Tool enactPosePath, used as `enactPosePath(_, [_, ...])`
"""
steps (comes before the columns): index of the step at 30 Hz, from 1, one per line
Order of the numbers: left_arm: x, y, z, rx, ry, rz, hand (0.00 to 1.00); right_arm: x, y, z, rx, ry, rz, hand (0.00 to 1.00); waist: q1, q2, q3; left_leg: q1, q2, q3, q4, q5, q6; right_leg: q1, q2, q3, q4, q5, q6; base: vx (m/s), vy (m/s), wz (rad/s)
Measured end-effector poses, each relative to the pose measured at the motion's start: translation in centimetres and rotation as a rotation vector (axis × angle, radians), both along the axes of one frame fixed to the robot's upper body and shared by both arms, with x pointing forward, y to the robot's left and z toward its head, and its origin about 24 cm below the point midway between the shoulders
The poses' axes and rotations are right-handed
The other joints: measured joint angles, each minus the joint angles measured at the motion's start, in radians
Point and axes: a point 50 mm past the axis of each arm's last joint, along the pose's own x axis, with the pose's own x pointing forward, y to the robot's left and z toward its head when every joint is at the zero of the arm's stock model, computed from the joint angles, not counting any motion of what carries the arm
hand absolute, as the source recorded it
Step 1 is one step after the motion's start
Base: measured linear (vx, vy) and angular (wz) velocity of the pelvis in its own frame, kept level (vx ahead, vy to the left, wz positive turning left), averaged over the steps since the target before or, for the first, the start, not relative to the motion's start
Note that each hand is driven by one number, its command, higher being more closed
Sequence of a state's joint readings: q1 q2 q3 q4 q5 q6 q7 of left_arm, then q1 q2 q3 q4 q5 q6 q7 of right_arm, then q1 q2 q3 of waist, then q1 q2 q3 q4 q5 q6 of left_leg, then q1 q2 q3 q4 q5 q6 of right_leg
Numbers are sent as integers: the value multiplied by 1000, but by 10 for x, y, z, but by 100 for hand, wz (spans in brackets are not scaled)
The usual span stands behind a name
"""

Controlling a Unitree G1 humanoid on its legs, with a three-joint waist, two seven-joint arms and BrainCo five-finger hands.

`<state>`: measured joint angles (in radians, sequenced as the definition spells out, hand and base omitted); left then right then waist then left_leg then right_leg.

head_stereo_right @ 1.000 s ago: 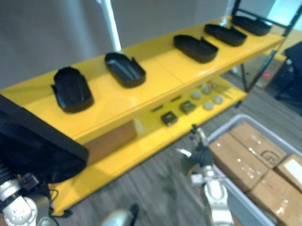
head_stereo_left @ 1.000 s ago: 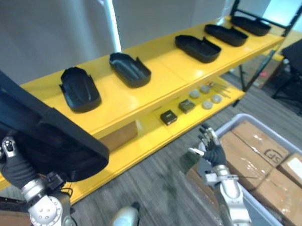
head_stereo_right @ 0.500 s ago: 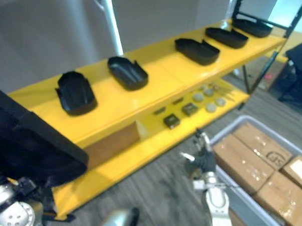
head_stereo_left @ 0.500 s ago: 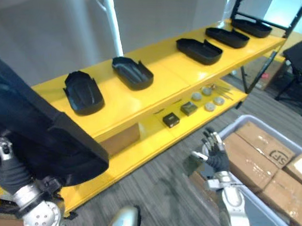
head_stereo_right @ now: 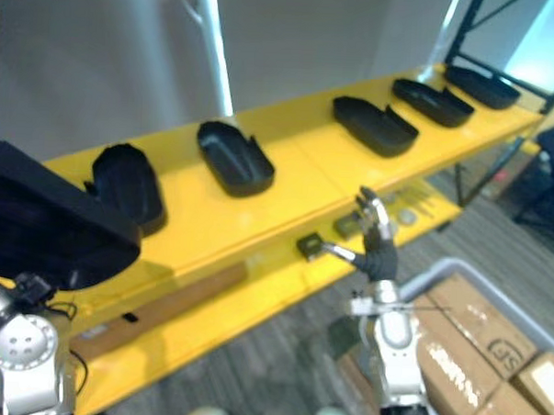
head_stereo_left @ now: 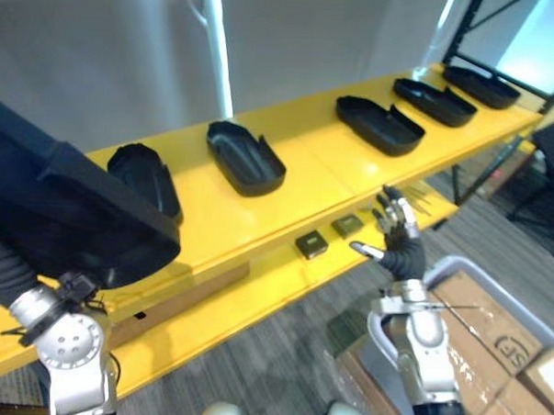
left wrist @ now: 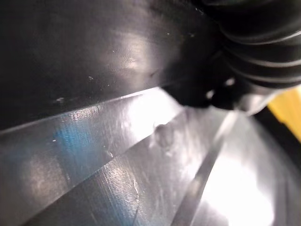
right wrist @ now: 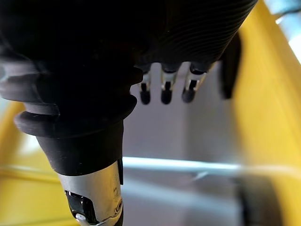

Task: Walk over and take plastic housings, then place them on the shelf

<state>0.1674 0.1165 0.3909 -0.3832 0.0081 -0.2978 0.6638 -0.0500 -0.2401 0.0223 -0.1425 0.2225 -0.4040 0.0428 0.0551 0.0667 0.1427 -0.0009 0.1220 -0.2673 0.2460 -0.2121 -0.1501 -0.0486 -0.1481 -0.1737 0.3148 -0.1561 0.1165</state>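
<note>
5 housings [head_stereo_left: 245,157] lie in a row, apart from each other, along the top of the yellow shelf [head_stereo_left: 324,177]. A 6th, the big housing [head_stereo_left: 65,207], is up against the left hand [head_stereo_left: 0,271] and overlaps the end housing of the row in the eye views. In the left wrist view its dark wall sits right at the ribbed cover. That hand is closed on it.

Right hand [head_stereo_left: 400,242] is raised, fingers [head_stereo_left: 394,213] straight and spread wide, thumb out to the side, holding nothing. Past its fingertips is the 3rd housing of the row. Off the thumb tip, 2 small boxes [head_stereo_left: 310,244] sit on the lower shelf [head_stereo_left: 255,280]. Behind the right wrist is a grey bin [head_stereo_left: 458,268] of cartons [head_stereo_left: 479,313].
</note>
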Motion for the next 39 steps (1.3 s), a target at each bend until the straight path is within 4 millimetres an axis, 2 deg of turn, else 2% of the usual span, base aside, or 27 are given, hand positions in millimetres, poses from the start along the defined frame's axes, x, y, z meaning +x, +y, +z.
enactPosePath(1, [-2, 0, -3, -20, 14, 8, 100, 5, 1, 12, -2, -49, 22, 0, 25, 17, -10, 2, 16, 2, -37, 51, -24, 15, 11, -35, 3, -6, -13, 206, -254, 68])
enactPosePath(2, [-3, -1, -4, -25, 13, 11, 100, 8, 3, 18, 8, -70, 38, 0, 30, 17, -11, 2, 18, 3, -49, 71, -29, 23, 11, -52, 0, -7, -16, 164, -228, 78])
enactPosePath(4, [-10, -4, -2, -35, 1, 19, 100, 15, 13, 37, 7, -144, 107, 0, 44, 21, -13, 1, 25, 28, -67, 118, -19, 83, 13, -124, -44, -8, -27, 133, -185, 77])
enactPosePath(6, [-14, -3, -3, -41, 0, 31, 100, 16, 19, 43, 4, -153, 152, 0, 46, 23, -15, -2, 24, 99, -67, 129, -6, 125, 8, -175, -73, -8, -28, 122, -115, 76])
enactPosePath(9, [-16, -4, -5, -36, 21, 14, 100, 14, 21, 36, 14, -115, 154, 0, 46, 15, -14, -20, -3, 228, -99, 155, 35, 194, -25, -318, -104, -9, -26, 79, -27, 126])
enactPosePath(10, [-16, -4, -5, -29, 25, 8, 100, 14, 20, 35, 17, -107, 152, 0, 48, 14, -14, -20, -10, 229, -117, 159, 41, 200, -29, -337, -105, -11, -24, 56, 51, 112])
enactPosePath(12, [-16, -3, -5, -6, 45, -8, 100, 12, 26, 26, 56, -76, 151, 0, 76, -10, -14, -17, -46, 197, -176, 192, 47, 210, -58, -378, -105, -18, -10, 39, 54, 75])
enactPosePath(15, [-21, 4, -4, 13, 56, 15, 100, 13, 32, 21, 95, -57, 147, 0, 100, -37, -18, -1, -84, 190, -214, 213, 63, 220, -92, -379, -105, -15, -5, 30, 76, 27])
enactPosePath(19, [-21, 6, -1, 41, 70, 3, 100, 11, 30, 9, 104, -12, 77, 0, 95, -75, -30, 20, -118, 193, -242, 211, 82, 219, -141, -374, -53, -12, -7, -10, 79, 8])
enactPosePath(22, [-17, 8, 6, 113, 89, -41, 100, 4, 26, -6, 103, 43, 22, 0, 87, -79, -29, 39, -108, 194, -246, 203, 99, 142, -167, -309, 122, 28, -70, 8, 97, -3])
enactPosePath(23, [-15, 10, 11, 149, 90, -52, 100, 2, 24, -8, 105, 52, 12, 0, 71, -75, -23, 54, -99, 184, -247, 205, 107, 99, -164, -252, 191, 49, -100, 55, 70, 4])
enactPosePath(24, [-13, 10, 13, 166, 89, -64, 100, 2, 23, -9, 107, 53, 5, 0, 63, -73, -22, 54, -94, 170, -247, 211, 105, 80, -159, -219, 211, 30, -101, 56, 38, 30])
enactPosePath(25, [-5, 10, 16, 181, 85, -87, 100, 1, 15, -9, 103, 52, -30, 0, 35, -70, -21, 49, -75, 148, -247, 217, 100, 75, -103, -152, 156, -34, -85, 27, -8, 38])
enactPosePath(27, [3, 10, 14, 168, 87, -104, 100, 1, 7, -7, 105, 37, -64, 0, 21, -78, -22, 27, -71, 141, -235, 218, 98, 78, -48, -118, 35, -33, -81, -50, -69, 32])
enactPosePath(28, [8, 11, 9, 148, 109, -105, 100, -1, -3, -2, 109, 2, -102, 0, 12, -111, -18, -1, -106, 140, -231, 220, 91, 78, -40, -115, -73, -13, -78, -58, -99, 21])
enactPosePath(29, [8, 11, 7, 137, 115, -106, 100, -2, -5, -1, 105, -1, -110, 0, 9, -111, -16, -4, -112, 137, -230, 218, 87, 85, -43, -105, -85, -8, -43, -43, -147, 12])
enactPosePath(30, [9, 5, -3, 93, 146, -122, 100, -2, -14, 0, 93, -6, -142, 0, 10, -89, -8, -3, -104, 147, -229, 209, 90, 95, -32, -108, -121, 9, -20, -3, -65, -3])
enactPosePath(33, [6, -5, -15, 75, 191, -141, 100, -9, -36, 3, 90, -19, -225, 0, 2, -28, 4, -36, -65, 191, -194, 193, 84, 119, 0, -128, -181, 39, -27, 32, -64, 5])
enactPosePath(35, [3, -7, -15, 78, 194, -136, 100, -15, -50, 2, 85, -14, -282, 0, -8, -20, 6, -67, -58, 232, -119, 180, 80, 122, 2, -137, -164, 39, -28, 103, -36, 26])
enactPosePath(36, [2, -7, -16, 80, 198, -135, 100, -18, -57, 0, 85, -7, -316, 0, -11, -23, 8, -84, -54, 273, -61, 173, 77, 127, -1, -134, -156, 35, -34, 95, -25, 18])
enactPosePath(39, [1, -6, -17, 85, 214, -145, 100, -22, -65, 1, 98, -17, -373, 0, -13, -31, 13, -66, -50, 296, -27, 173, 78, 157, -7, -121, -150, 22, -41, 67, -33, -1])
